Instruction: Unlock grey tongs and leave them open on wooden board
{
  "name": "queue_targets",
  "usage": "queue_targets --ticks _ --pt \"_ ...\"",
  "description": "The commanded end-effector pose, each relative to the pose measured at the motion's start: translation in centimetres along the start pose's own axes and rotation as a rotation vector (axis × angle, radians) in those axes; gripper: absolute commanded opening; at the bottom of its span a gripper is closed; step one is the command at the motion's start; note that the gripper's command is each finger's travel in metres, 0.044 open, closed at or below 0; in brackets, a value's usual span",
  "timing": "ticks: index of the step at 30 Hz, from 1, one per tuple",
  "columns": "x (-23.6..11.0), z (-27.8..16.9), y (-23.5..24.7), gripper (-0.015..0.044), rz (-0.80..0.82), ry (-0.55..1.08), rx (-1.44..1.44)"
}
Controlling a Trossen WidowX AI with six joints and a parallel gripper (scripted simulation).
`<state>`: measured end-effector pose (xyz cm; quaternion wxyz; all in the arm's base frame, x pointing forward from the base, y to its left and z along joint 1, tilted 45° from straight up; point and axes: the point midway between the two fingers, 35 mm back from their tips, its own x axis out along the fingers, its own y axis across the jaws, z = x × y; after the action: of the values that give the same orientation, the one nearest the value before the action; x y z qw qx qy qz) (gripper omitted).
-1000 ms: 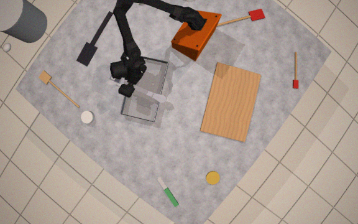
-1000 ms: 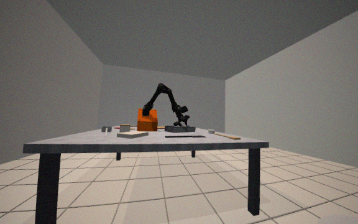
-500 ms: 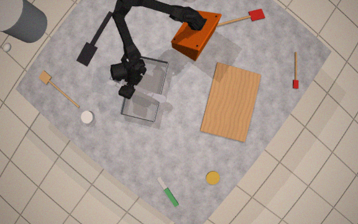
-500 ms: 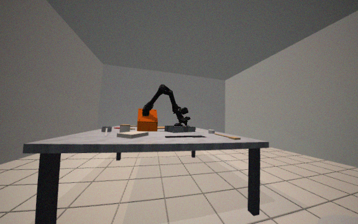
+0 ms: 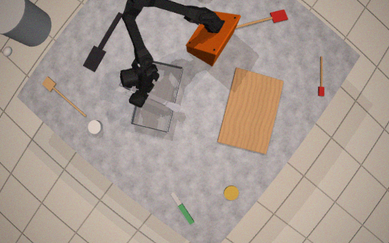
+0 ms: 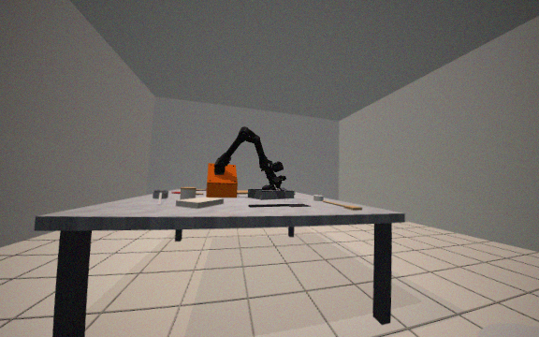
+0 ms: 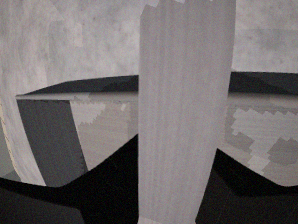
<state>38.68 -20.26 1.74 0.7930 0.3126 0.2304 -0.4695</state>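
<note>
The grey tongs [image 5: 172, 106] [image 7: 185, 75] lie across the roasting tin [image 5: 150, 127] [image 7: 47, 142], roughly level. One end shows past the tin's right rim in the top view, and the arm covers much of the rest. My gripper [image 5: 144, 92] [image 6: 274, 186] [image 7: 166, 139] points down over the tin and is shut on the tongs, with a dark finger against each side in the wrist view. The hinge, the lock and any gap between the tongs' arms cannot be made out. The wooden board [image 5: 251, 111] lies right of the tin in the top view.
The orange arm base [image 5: 201, 38] [image 6: 222, 189] stands between the tin and the board's far end. A dark spatula [image 5: 94, 59] [image 6: 279, 205], a wooden spatula [image 5: 69, 101] and a white cylinder [image 5: 94, 127] [image 6: 318, 197] are left of the tin. A green-handled knife [image 5: 186, 214] and yellow disc [image 5: 231, 193] lie nearer the front.
</note>
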Motion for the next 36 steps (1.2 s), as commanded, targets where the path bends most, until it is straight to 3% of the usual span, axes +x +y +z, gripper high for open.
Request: queue_targets --ticks 1,3,10,23,36 --pt "0.0 0.0 0.0 -0.0115 0.0 -0.002 0.002" --pt "-0.7 0.0 0.5 -0.015 0.0 -0.002 0.002" --pt "-6.6 -0.1 3.8 -0.015 0.006 -0.002 0.002" --pt "-6.5 -0.1 3.8 -0.015 -0.008 0.002 0.004" --pt "-5.9 -0.3 3.6 -0.015 -0.187 0.032 0.022"
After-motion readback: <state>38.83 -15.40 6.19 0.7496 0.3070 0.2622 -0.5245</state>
